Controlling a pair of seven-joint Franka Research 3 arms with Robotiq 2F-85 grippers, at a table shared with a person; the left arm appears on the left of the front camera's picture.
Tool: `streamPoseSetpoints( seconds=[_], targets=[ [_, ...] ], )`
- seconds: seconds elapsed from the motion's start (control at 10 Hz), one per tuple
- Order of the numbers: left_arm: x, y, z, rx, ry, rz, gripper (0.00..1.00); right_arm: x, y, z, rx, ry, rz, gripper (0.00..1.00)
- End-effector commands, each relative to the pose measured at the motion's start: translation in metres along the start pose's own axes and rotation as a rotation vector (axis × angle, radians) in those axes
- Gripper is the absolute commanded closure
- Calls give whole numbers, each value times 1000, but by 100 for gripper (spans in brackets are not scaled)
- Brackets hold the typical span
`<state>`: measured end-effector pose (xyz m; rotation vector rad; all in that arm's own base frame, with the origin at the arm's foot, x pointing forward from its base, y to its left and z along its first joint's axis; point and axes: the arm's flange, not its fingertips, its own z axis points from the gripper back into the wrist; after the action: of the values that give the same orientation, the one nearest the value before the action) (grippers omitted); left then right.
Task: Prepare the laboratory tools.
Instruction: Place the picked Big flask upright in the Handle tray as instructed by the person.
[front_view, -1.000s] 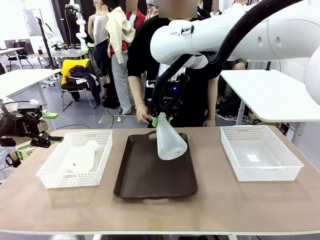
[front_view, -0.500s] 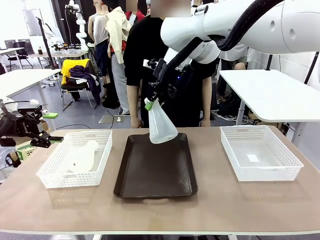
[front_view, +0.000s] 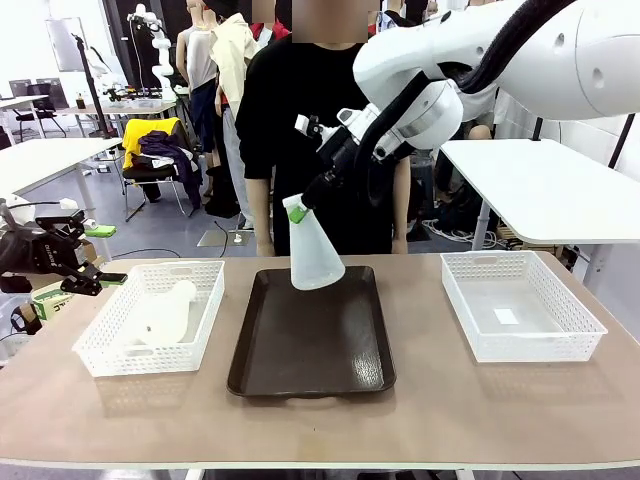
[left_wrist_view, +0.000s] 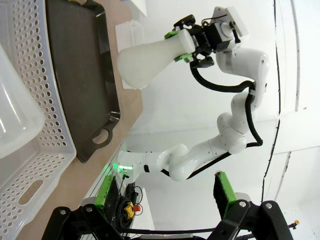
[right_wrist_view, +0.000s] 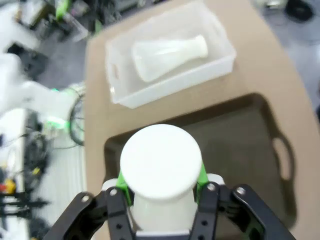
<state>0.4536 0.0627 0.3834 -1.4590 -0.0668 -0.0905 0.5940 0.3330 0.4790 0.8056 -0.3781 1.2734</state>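
Right gripper (front_view: 298, 208): clamped on neck of flask (front_view: 318, 262), tilted above brown tray (front_view: 310, 350). Left gripper (front_view: 104, 256): jaws apart. Second flask (front_view: 170, 310): lying in left basket (front_view: 140, 360).

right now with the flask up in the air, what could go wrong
The right gripper pinches the flask only at its narrow neck, tilted in the air over the tray; it could slip and drop. The person stands close behind the tray, so a wide swing might hit them.
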Motion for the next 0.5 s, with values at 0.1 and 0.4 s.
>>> streamPoseSetpoints(
  seconds=[0.1,0.4],
  targets=[
    [0,-2,2,-3,-2,-3,0,-17,-3,-7,69,-13,147,100],
    [0,-2,2,-3,-2,-3,0,-11,-5,-9,51,15,117,100]
  ],
)
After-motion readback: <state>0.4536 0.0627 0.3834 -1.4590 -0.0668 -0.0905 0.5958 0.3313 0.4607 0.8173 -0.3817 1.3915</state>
